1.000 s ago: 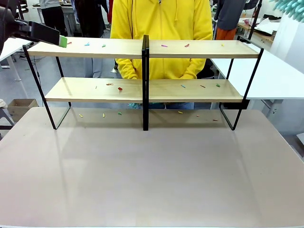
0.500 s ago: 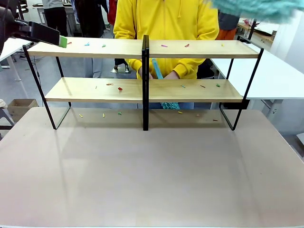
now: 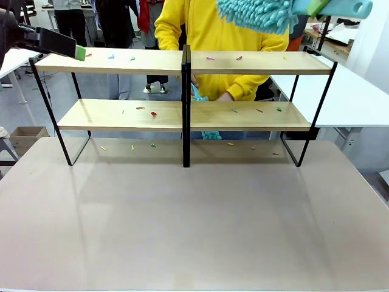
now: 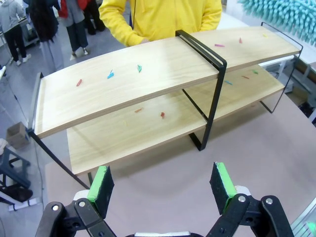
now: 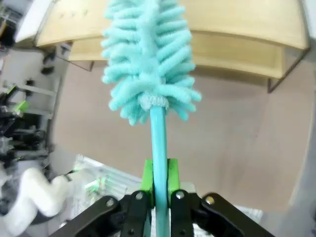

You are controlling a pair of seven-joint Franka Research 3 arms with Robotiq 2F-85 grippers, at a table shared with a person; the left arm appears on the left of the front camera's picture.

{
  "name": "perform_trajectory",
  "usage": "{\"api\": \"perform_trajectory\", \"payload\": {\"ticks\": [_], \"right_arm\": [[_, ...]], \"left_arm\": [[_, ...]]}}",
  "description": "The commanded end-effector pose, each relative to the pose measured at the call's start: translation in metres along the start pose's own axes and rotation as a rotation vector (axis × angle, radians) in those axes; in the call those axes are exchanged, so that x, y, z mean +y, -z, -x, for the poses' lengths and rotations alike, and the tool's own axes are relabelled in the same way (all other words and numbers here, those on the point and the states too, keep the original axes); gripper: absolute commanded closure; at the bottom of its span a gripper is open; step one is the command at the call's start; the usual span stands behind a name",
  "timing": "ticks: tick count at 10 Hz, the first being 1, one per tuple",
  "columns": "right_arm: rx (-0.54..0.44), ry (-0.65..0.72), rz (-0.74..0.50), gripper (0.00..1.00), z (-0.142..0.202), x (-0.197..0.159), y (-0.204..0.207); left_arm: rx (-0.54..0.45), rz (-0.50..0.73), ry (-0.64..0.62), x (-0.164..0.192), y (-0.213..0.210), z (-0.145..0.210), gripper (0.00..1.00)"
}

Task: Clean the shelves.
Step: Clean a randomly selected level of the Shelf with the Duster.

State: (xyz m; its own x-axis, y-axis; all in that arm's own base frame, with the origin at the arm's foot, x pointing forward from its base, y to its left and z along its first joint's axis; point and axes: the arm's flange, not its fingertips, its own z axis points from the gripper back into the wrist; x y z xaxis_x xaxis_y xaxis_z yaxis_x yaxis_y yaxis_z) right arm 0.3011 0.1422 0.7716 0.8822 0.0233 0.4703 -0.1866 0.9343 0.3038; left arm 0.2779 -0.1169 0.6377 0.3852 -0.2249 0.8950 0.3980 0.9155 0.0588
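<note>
The shelves (image 3: pixel 182 62) stand across the far part of the table, two light wooden boards in a black frame, with small coloured scraps (image 3: pixel 209 59) on both boards. My right gripper (image 5: pixel 159 177) is shut on the teal handle of a fluffy teal duster (image 5: pixel 148 59). In the front view the duster's head (image 3: pixel 255 13) hangs above the top board's right half. My left gripper (image 4: pixel 162 181) is open and empty, high in front of the shelves' (image 4: pixel 148 74) left end. Its green pad (image 3: pixel 80 53) shows by the top board's left end.
A person in a yellow hoodie (image 3: pixel 213 30) stands behind the shelves, holding a second teal duster (image 3: pixel 197 94) at the lower board. More scraps (image 3: pixel 132 146) lie on the table under the shelves. White tables (image 3: pixel 358 91) flank the right side and a cardboard box (image 3: pixel 24 137) sits on the floor at left.
My right arm has carried the duster leftwards from the top right corner to above the top board. The person has brought up a teal duster behind the lower board.
</note>
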Motion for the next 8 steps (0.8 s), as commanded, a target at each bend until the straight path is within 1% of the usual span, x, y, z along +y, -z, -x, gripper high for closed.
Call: {"api": "perform_trajectory", "payload": {"ticks": [1,2,3,4,5,6,7,8], "right_arm": [[-0.112,0.166,0.104,0.87,0.003,0.007,0.019],[-0.129,0.172,0.069,0.87,-0.006,0.011,0.038],[-0.157,0.198,0.088,0.87,-0.016,0.013,0.052],[-0.158,0.197,0.088,0.87,-0.022,0.015,0.064],[-0.136,0.192,0.082,0.87,-0.028,0.016,0.079],[-0.145,0.185,0.090,0.87,-0.029,0.015,0.081],[-0.110,0.162,0.044,0.87,-0.024,0.009,0.066],[-0.046,0.140,-0.053,0.87,-0.012,-0.001,0.040]], "left_arm": [[-0.001,-0.002,0.000,0.001,0.000,0.000,0.00],[-0.001,-0.002,0.000,0.001,0.000,0.000,0.00],[-0.001,-0.002,0.000,0.001,0.000,0.000,0.00],[-0.001,-0.002,0.000,0.001,0.000,0.000,0.00],[-0.001,-0.002,0.000,0.001,0.000,0.000,0.00],[-0.001,-0.002,0.000,0.001,0.000,0.000,0.00],[-0.001,-0.002,0.000,0.001,0.000,0.000,0.00],[-0.001,-0.002,0.000,0.001,0.000,0.000,0.00]]}}
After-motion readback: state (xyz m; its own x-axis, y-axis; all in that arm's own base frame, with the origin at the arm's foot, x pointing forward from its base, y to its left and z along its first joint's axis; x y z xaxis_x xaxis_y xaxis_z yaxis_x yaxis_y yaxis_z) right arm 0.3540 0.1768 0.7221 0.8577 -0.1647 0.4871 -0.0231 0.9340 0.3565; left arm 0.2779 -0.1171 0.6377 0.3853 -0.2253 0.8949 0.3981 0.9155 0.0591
